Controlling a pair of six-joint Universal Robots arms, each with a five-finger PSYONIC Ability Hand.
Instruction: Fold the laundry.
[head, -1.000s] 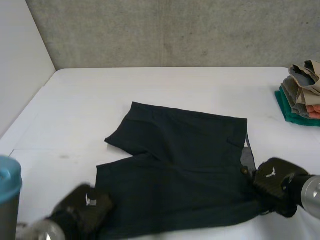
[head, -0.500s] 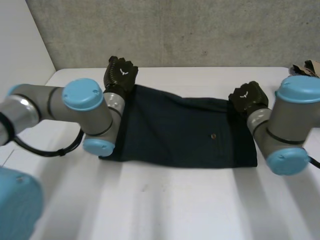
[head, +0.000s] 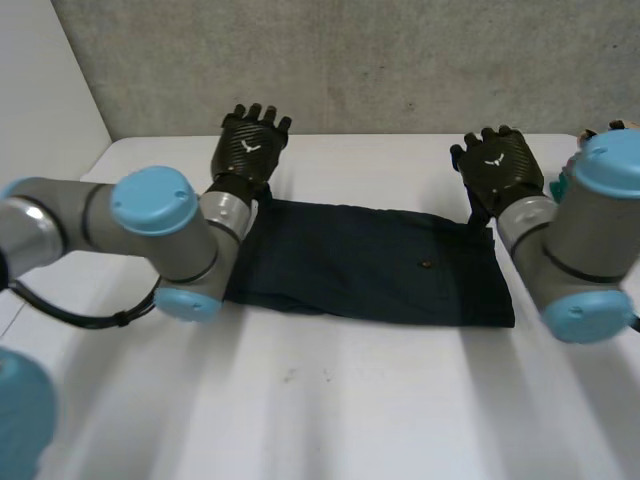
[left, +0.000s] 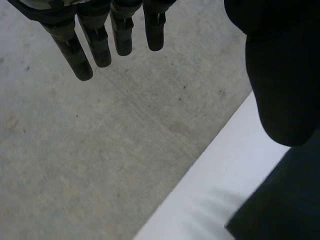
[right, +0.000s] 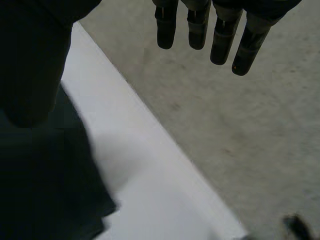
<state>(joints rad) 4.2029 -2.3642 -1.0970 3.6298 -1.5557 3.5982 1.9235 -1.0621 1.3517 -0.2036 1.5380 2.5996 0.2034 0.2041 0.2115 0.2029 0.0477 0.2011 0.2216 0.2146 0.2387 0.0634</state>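
Observation:
Dark navy shorts (head: 370, 265) lie folded in half on the white table (head: 330, 400), a small button showing on top. My left hand (head: 250, 145) hovers open just past the fold's far left corner, fingers straight, holding nothing. My right hand (head: 497, 168) is open at the far right corner, also empty. Beside my left hand (left: 115, 30) in the left wrist view, a corner of the shorts (left: 282, 210) lies below the thumb. My right hand (right: 210, 30) in the right wrist view has straight fingers too, and the shorts (right: 45, 190) lie under its thumb.
A grey concrete wall (head: 400, 60) rises right behind the table's far edge, close to both hands. A bit of a clothes pile (head: 620, 126) peeks out behind my right arm at the far right. Bare table stretches in front of the shorts.
The near half of the shorts was carried over onto the far half. Both hands then let go of the cloth, straightened their fingers and moved slightly beyond the far edge.

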